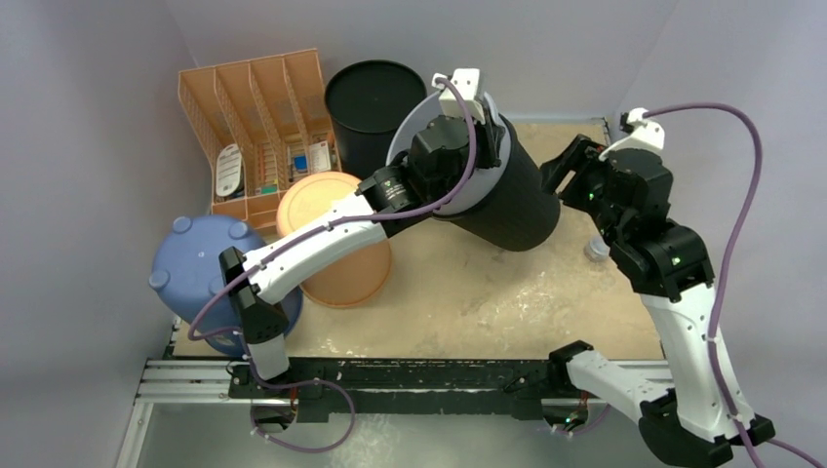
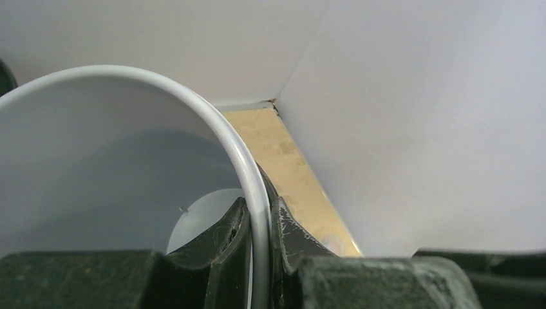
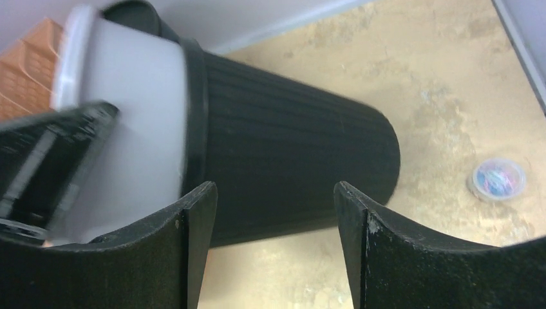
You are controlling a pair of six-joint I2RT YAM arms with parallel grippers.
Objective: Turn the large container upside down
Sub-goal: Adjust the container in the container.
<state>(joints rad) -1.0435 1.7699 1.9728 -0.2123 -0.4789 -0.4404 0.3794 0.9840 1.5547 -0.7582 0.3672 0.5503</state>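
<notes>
The large container [image 1: 512, 200] is a black ribbed bin with a grey-white inside and rim. It is tilted far over near the table's middle, its mouth facing up and left and its base toward the right. My left gripper [image 1: 466, 136] is shut on its rim [image 2: 257, 193], one finger inside the wall and one outside. My right gripper [image 1: 566, 171] is open and empty, just right of the container's base, not touching it. In the right wrist view the container's ribbed side [image 3: 290, 161] lies ahead of the open fingers.
A second black bin [image 1: 374, 102] stands upright at the back. An orange divided rack [image 1: 258, 127] sits at the back left, an orange bowl-like container [image 1: 332, 239] in front of it, a blue tub [image 1: 210, 268] at the left edge. A small clear lidded cup [image 1: 597, 250] lies on the right.
</notes>
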